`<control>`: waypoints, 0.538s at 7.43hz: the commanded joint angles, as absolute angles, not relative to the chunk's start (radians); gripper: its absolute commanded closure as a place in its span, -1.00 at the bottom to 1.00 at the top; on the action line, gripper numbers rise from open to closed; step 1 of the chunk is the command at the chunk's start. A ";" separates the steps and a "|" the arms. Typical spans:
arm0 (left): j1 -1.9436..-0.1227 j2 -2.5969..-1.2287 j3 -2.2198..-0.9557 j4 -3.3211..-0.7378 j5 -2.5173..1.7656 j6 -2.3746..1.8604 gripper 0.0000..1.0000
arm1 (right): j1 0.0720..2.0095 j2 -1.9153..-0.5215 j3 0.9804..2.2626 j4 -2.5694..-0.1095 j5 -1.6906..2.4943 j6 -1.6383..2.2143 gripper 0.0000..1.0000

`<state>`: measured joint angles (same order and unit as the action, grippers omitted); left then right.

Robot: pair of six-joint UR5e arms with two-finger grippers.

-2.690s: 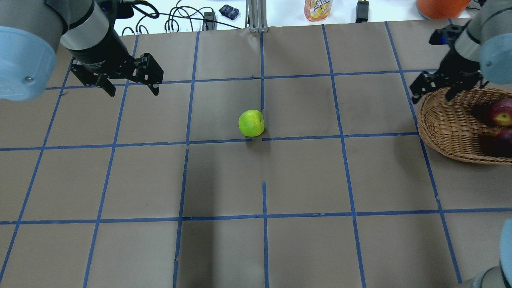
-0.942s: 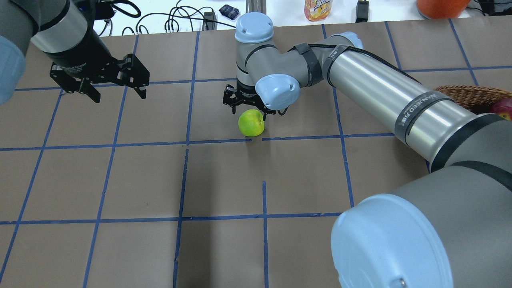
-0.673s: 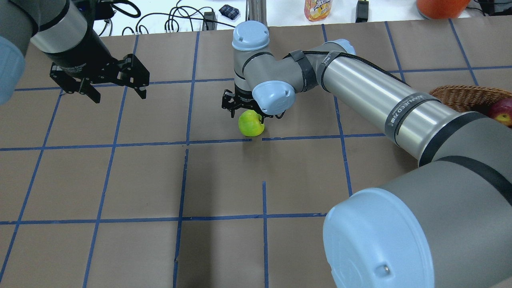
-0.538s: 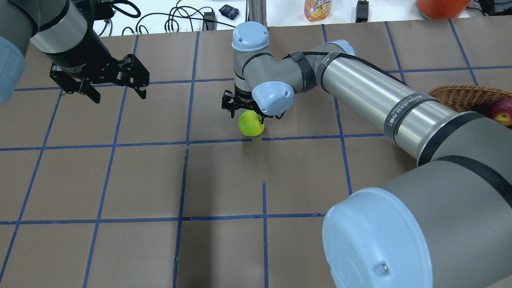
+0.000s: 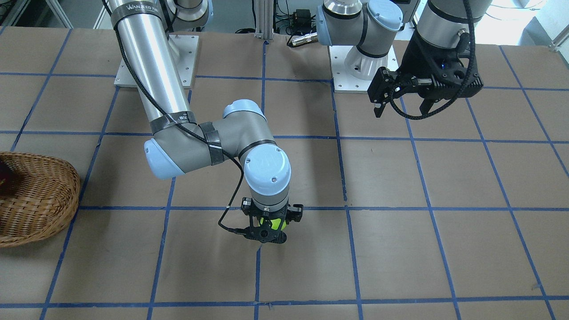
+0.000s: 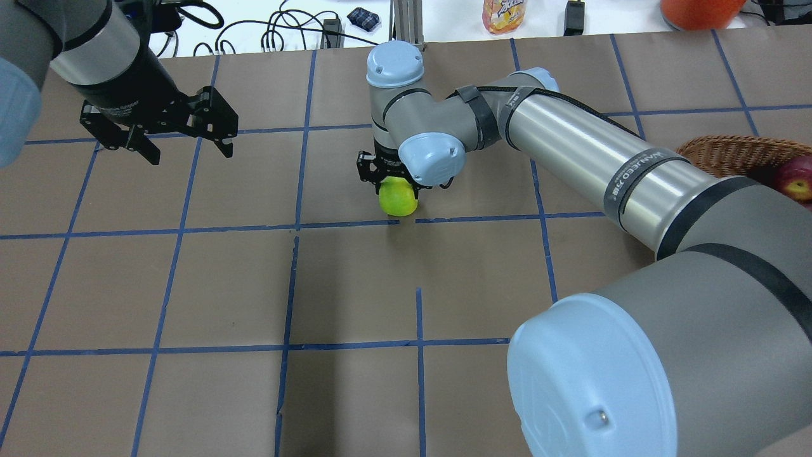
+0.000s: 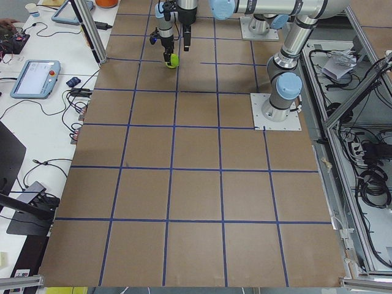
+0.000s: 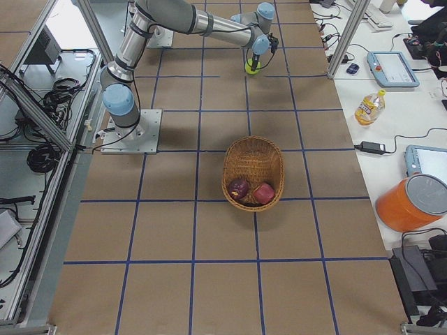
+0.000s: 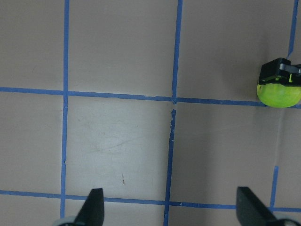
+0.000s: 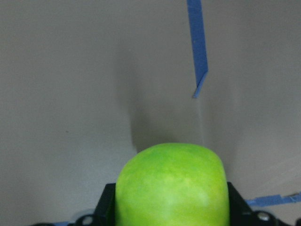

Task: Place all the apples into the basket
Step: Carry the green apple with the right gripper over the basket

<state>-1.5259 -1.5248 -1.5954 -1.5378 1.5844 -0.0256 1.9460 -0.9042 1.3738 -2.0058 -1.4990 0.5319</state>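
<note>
The yellow-green apple (image 6: 398, 198) sits mid-table on the brown paper. My right gripper (image 6: 396, 189) points straight down over it, fingers pressed to both sides, shut on it; the right wrist view shows the apple (image 10: 171, 183) filling the space between the jaws. The front view shows the gripper (image 5: 269, 226) and the apple (image 5: 272, 223). The wicker basket (image 6: 723, 152) stands at the right with the red apple (image 6: 796, 179) inside. The right side view shows the maroon apple (image 8: 239, 188) in the basket (image 8: 230, 157) too. My left gripper (image 6: 187, 143) hangs open and empty at the far left.
My right arm's long silver link (image 6: 590, 152) reaches across the table from the basket side to the middle. Cables, a drink bottle (image 6: 504, 14) and an orange container (image 6: 701, 11) lie beyond the table's far edge.
My right arm swung from the basket to the yellow-green apple, came down over it and closed its fingers on it. My left gripper drew back slightly to the left.
</note>
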 commanded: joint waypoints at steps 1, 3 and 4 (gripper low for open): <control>-1.526 -1.523 -1.595 -1.539 1.583 -0.038 -1.00 | 1.872 -0.989 1.353 -1.845 -1.508 0.471 0.18; -1.528 -1.520 -1.591 -1.539 1.582 -0.043 -1.00 | 1.685 -1.089 1.376 -1.732 -1.512 0.241 0.18; -1.528 -1.523 -1.589 -1.537 1.582 -0.043 -1.00 | 1.598 -1.129 1.402 -1.701 -1.538 0.098 0.19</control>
